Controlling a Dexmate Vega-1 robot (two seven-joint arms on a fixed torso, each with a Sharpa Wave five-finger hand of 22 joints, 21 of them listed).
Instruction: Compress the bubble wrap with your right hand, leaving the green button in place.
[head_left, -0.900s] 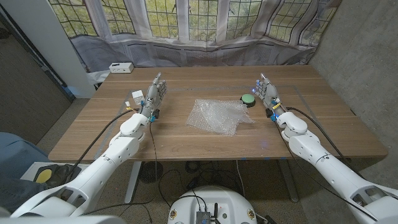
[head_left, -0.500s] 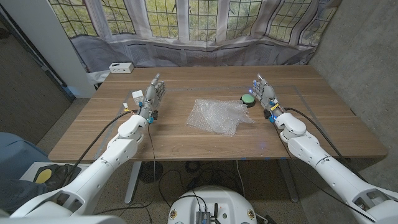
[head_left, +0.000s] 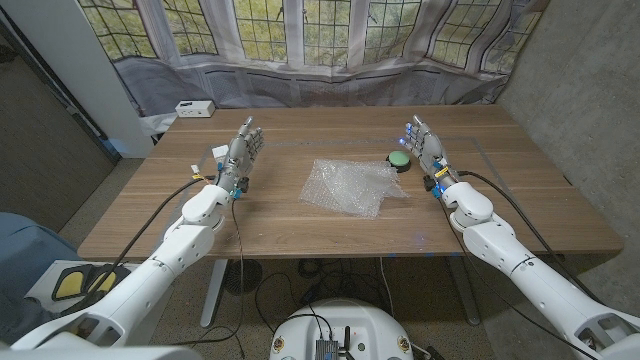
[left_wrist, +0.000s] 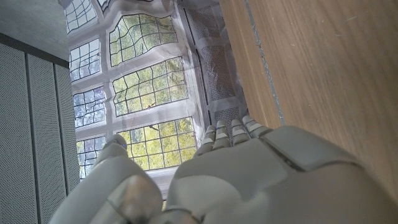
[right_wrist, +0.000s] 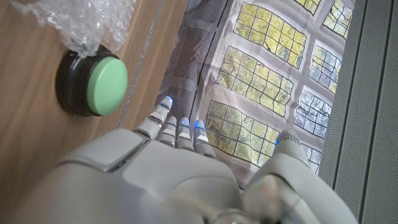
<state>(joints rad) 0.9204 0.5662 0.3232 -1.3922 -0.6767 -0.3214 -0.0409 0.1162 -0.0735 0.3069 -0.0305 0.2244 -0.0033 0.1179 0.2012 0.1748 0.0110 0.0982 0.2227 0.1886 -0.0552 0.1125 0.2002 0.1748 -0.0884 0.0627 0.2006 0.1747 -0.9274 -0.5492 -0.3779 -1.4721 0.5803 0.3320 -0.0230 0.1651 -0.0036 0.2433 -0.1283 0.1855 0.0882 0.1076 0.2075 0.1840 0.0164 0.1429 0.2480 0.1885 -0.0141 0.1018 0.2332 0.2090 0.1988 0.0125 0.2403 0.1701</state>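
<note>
The bubble wrap (head_left: 354, 186) lies crumpled at the middle of the table (head_left: 300, 130). The green button (head_left: 398, 159) sits at its far right corner, touching it. Right of the button, the right hand (head_left: 427, 150) stands empty, fingers straight. Well left of the wrap, the left hand (head_left: 240, 155) stands likewise, holding nothing.

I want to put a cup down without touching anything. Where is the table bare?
Bare wood lies between the left hand and the bubble wrap, along the near edge, and behind the wrap. It is crowded between the wrap, the green button and the right hand.
</note>
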